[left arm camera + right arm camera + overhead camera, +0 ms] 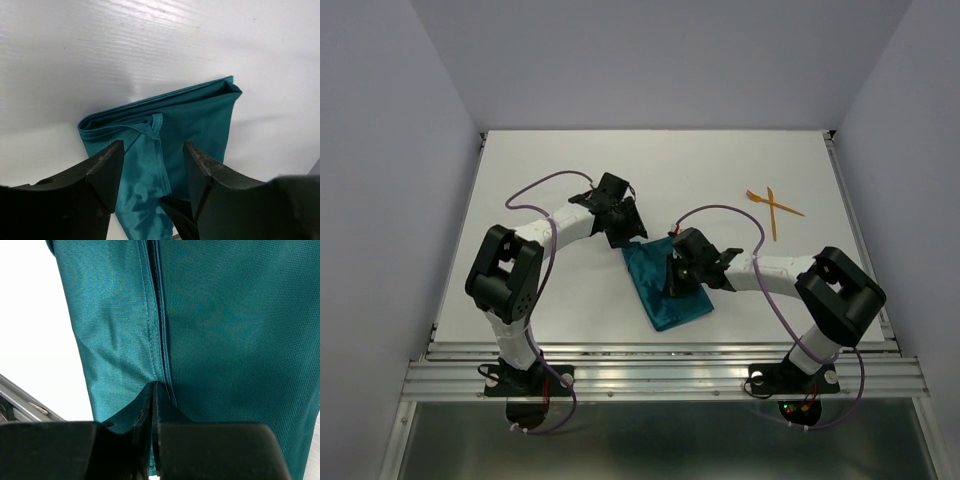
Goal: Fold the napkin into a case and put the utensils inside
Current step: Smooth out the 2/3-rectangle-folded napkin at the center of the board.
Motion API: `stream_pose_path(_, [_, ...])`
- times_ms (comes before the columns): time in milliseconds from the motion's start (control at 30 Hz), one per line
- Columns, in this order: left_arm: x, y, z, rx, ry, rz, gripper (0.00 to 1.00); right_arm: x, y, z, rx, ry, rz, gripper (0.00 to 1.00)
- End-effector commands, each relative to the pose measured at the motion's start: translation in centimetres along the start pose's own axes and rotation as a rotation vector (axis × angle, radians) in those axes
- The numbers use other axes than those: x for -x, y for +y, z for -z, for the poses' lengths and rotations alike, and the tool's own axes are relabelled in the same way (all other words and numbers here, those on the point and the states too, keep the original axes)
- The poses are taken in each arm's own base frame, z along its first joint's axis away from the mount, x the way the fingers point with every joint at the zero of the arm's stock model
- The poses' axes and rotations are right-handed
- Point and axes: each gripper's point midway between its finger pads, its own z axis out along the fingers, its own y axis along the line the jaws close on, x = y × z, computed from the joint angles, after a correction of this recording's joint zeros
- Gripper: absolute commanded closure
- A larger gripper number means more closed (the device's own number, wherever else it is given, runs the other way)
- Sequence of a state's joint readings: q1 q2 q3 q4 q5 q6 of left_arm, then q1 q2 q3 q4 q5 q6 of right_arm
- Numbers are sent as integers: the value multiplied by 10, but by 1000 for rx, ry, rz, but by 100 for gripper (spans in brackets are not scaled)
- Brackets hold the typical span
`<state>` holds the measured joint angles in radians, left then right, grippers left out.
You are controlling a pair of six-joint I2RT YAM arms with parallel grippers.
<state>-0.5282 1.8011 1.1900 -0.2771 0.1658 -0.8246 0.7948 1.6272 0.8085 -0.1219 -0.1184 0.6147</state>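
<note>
Black fingers of the right gripper [154,390] are pressed together, and a stitched hem of the teal napkin [225,315] is pinched between their tips. From that pinch the hem is seen running straight away across the cloth, with smooth fabric spread on either side of it. In the overhead view this gripper [678,272] is set over the right-hand edge of the napkin [670,300], which is laid folded into a narrow slanted shape near the middle of the white table [570,160].

The left gripper [152,150] is held with its jaws spread wide and nothing between them. It is poised above the far end of the napkin [200,115], where layered folds and a short hemmed flap are shown; whether the cloth is touched by its fingers cannot be told. From above, this gripper [623,232] is found at the napkin's far left corner.

The orange utensils [772,204] are left crossed over each other on the table, well apart from the napkin, toward the far right
</note>
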Motion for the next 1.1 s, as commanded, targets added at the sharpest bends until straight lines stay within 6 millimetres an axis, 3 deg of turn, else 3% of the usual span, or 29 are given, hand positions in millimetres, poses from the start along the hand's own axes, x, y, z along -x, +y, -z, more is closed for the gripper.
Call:
stream_pose_path(0, [26, -32, 41, -106, -104, -121, 37, -20, -20, -9, -82, 47, 1, 95])
stream_pose_path(133, [31, -32, 54, -107, -148, -142, 39, -19, -20, -9, -82, 44, -2, 95])
stream_pose_path(200, [31, -25, 54, -85, -161, -143, 49, -20, -20, -9, -83, 46, -3, 95])
stream_pose_path(233, [31, -21, 54, -72, -166, -146, 63, -19, -20, -8, -83, 44, -3, 95])
stream_pose_path(267, [29, -18, 53, -66, -161, -146, 64, -19, -20, -8, -84, 43, -3, 95])
stream_pose_path(300, [29, -14, 51, -50, -160, -145, 84, -18, -19, -8, -84, 41, -3, 95])
stream_pose_path(367, [25, -2, 43, 0, -140, -143, 100, -18, -19, -8, -84, 39, -1, 95])
stream_pose_path(567, [19, 13, 21, 55, -100, -155, 100, -16, -20, -7, -87, 33, -1, 95])
stream_pose_path(1067, [11, -5, -8, -37, -18, -178, 100, -15, -20, -7, -93, 32, 7, 95])
